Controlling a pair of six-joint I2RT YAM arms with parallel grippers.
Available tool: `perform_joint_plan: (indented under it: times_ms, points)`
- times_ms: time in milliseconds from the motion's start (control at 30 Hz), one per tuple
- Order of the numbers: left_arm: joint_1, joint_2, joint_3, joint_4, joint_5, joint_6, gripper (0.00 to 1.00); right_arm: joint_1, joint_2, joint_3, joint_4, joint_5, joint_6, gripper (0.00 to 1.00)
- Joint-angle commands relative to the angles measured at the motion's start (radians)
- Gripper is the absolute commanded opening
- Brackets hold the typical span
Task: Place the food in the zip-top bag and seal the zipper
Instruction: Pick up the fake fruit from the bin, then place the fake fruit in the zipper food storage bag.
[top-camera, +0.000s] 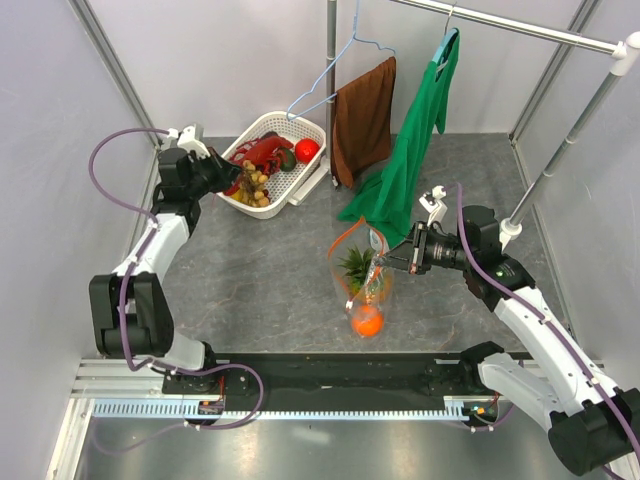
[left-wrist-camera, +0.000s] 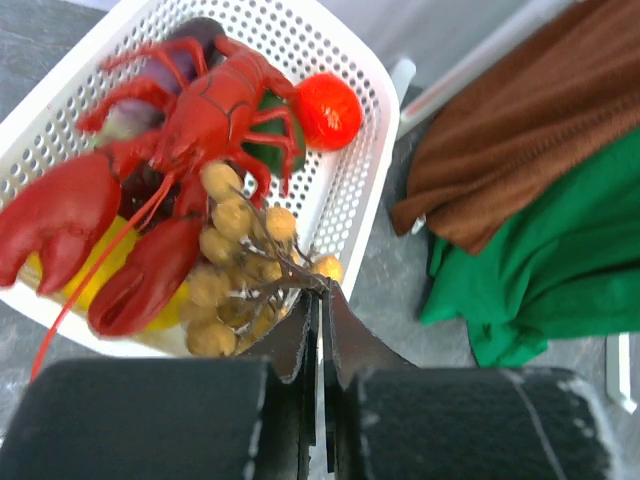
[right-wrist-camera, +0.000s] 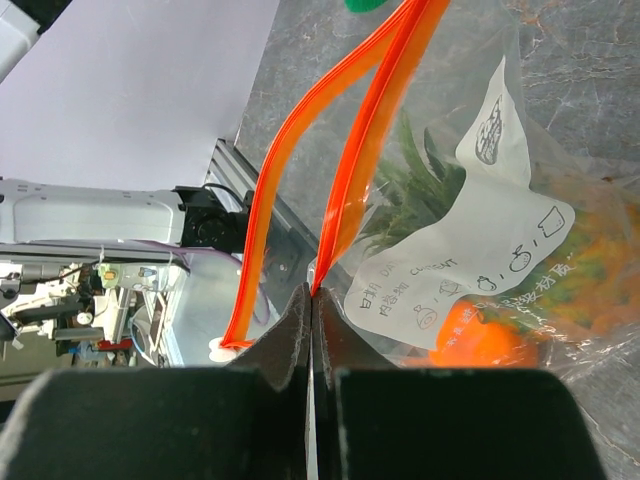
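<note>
The clear zip-top bag (top-camera: 362, 275) stands mid-table with its mouth open; the orange ball (top-camera: 367, 320) and the little pineapple (top-camera: 357, 264) are inside. My right gripper (top-camera: 388, 262) is shut on the bag's red-orange zipper strip (right-wrist-camera: 362, 150) and holds that edge up; the white label (right-wrist-camera: 470, 240) shows in the right wrist view. My left gripper (top-camera: 238, 178) is at the white mesh basket (top-camera: 300, 130), shut on the stem of the tan grape bunch (left-wrist-camera: 232, 285). A yellow fruit (left-wrist-camera: 105, 275) lies under the red lobster (left-wrist-camera: 190, 130).
The basket at the back left also holds a red ball (top-camera: 307, 150) and the lobster toy. A brown cloth (top-camera: 362, 115) and a green cloth (top-camera: 405, 160) hang from a rack at the back and trail onto the table.
</note>
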Motion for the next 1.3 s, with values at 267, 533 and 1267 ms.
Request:
perform_joint_plan:
  times_ms: [267, 533, 1267]
  points:
    - [-0.003, -0.206, 0.046, -0.148, 0.188, 0.169, 0.02, -0.002, -0.018, -0.013, 0.042, 0.012, -0.017, 0.00]
    - [-0.053, -0.387, 0.113, -0.280, 0.329, 0.168, 0.02, -0.002, -0.028, -0.008, 0.040, 0.012, -0.017, 0.00]
    - [-0.670, -0.361, 0.095, -0.216, 0.291, -0.134, 0.02, 0.000, -0.080, -0.013, 0.005, 0.020, -0.023, 0.00]
